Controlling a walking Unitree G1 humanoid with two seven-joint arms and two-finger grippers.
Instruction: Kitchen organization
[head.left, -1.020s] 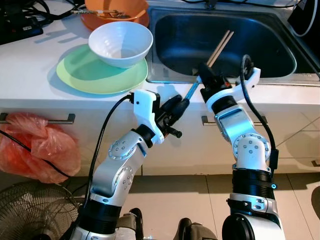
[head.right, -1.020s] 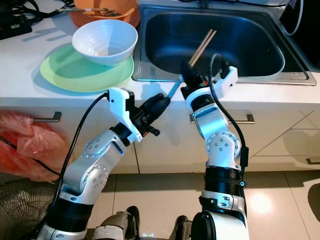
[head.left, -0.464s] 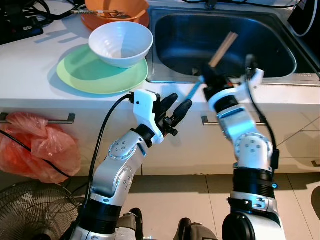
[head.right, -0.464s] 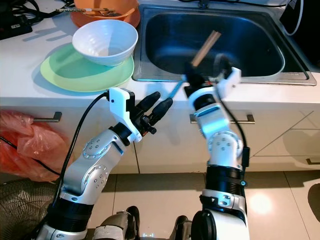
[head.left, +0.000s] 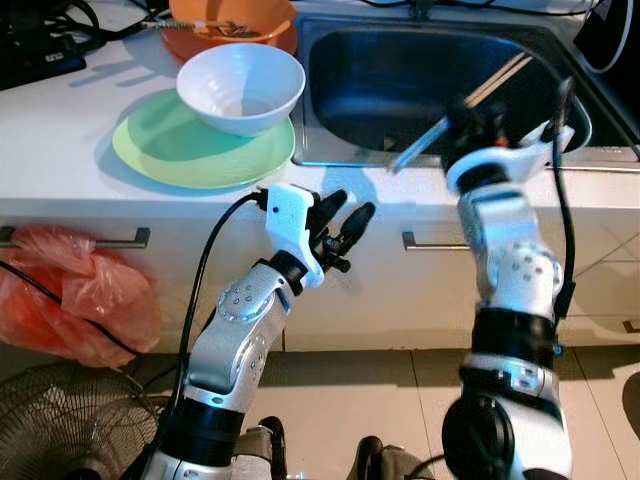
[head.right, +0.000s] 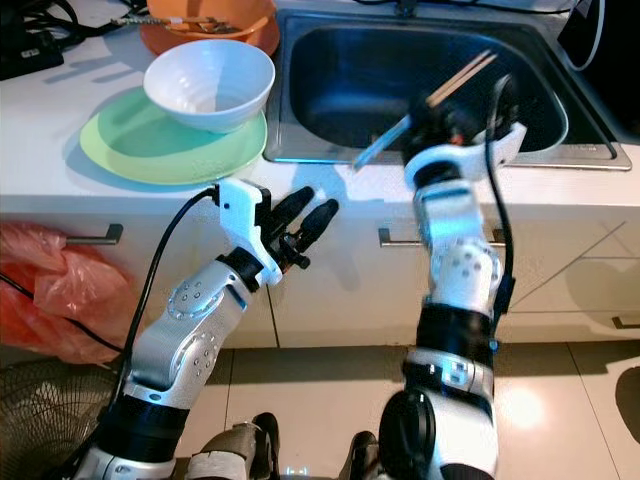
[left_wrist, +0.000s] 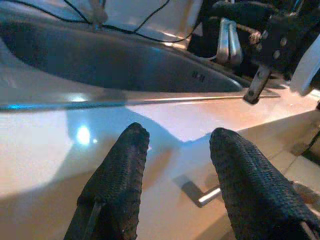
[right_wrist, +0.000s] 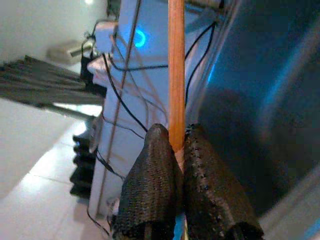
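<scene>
Two long wooden chopsticks (head.left: 497, 80) are pinched tight in the right gripper (right_wrist: 176, 150), held up over the front edge of the shiny steel sink (head.left: 360, 90). The right arm is bent upward. The left gripper (head.left: 345, 222) is wide open, holding nothing, below the sink's front edge.

White bowl (head.left: 241, 87), green plate (head.left: 190, 150)

White counter (head.left: 60, 150): green plate (head.left: 190, 150) (white bowl (head.left: 240, 85) on it), orange bowl (head.left: 232, 22), sink (head.left: 440, 85).
</scene>
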